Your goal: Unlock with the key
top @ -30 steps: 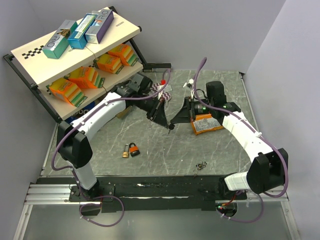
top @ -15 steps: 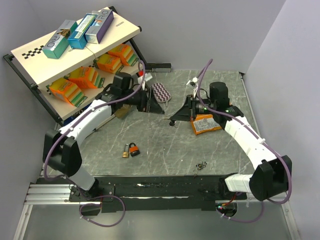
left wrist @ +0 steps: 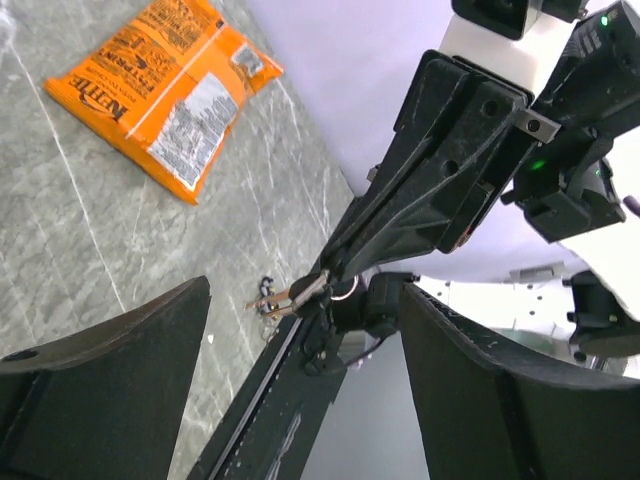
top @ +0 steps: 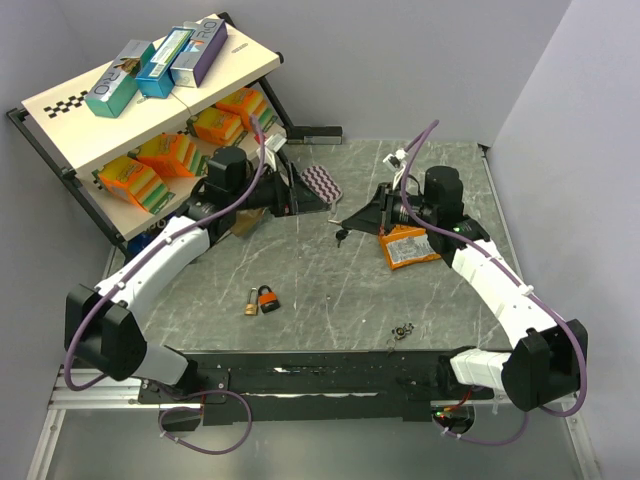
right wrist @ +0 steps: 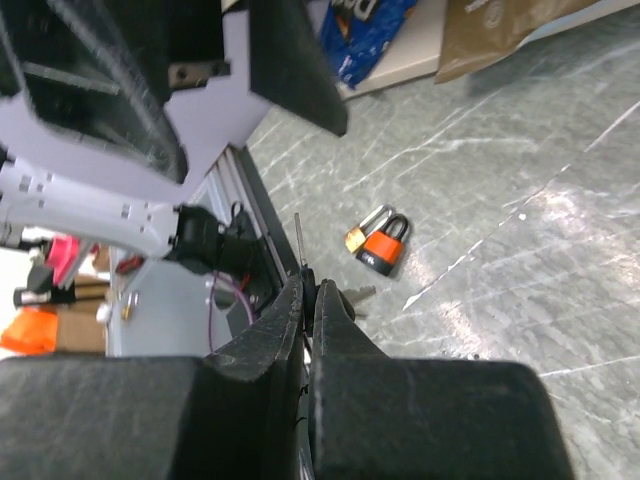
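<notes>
**Shelf, far left:** A tilted shelf unit (top: pixel 60 105) carries boxes on top and orange packs on its lower tiers.

**Left arm:** The left end effector (top: pixel 312 200) is raised off the bench (top: pixel 330 290), just beside a patterned cloth (top: pixel 320 182). In the left wrist view its fingers (left wrist: pixel 120 380) stand well apart and grip nothing.

**Task items, bench centre-left:** An orange padlock (top: pixel 268 298) lies flat on the bench, touching a smaller brass padlock (top: pixel 250 304) on its left. Both are well apart from either end effector. Whether the shackles are latched cannot be told.

**Right arm:** The right end effector (top: pixel 348 222) is raised over mid-bench, pointing toward the left one. Its fingers are pressed together on the key (right wrist: pixel 298 238). The blade projects past the fingertips, and a ring shows at the grip in the left wrist view. In the right wrist view the padlocks lie on the bench beyond the key tip, not in contact with it.

**Right of centre:** An orange snack bag (top: pixel 412 248) lies flat under the right forearm. A loose bunch of keys (top: pixel 403 330) lies near the front edge of the bench.
</notes>
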Robot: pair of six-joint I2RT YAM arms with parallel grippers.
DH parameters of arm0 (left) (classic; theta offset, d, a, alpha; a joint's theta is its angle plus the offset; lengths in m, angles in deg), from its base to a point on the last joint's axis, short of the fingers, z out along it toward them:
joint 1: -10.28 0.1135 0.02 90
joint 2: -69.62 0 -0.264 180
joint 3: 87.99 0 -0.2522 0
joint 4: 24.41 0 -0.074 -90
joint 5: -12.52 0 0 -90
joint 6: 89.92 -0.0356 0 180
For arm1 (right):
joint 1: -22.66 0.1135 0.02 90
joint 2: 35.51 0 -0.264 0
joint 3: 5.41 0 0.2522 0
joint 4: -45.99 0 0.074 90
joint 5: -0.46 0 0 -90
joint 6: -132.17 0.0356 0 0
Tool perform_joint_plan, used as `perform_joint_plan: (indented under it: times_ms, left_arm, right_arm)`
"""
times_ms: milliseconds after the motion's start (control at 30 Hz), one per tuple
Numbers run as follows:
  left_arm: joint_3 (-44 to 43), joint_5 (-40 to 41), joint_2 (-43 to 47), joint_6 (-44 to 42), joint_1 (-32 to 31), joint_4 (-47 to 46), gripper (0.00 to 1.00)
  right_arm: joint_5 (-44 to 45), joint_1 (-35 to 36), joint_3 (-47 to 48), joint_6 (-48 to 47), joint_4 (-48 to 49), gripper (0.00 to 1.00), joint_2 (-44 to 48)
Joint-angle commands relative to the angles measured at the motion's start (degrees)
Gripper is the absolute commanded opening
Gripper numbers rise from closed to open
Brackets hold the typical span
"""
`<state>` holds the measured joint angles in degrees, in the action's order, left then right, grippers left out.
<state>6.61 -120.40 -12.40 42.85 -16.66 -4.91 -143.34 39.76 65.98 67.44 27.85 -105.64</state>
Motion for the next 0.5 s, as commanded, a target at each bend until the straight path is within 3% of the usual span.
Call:
perform_joint_plan:
  times_ms: [0,233,467]
  left_arm:
    - [1.7,3.9,3.6,5.5,-0.1,-8.9,0.81]
    - [8.3,6.2,6.6,15.7,-0.6,-27.9,0.80]
    - [8.2,7.1,5.2,18.8,-2.9,-32.3,0.76]
  right_arm:
    - [4.4,-0.1,-0.7,3.9,7.3,0.00,3.7]
    - [8.2,-0.2,-0.8,14.6,13.4,0.00,5.8]
    - [7.4,-0.1,-1.4,20.6,20.4,0.00,5.7]
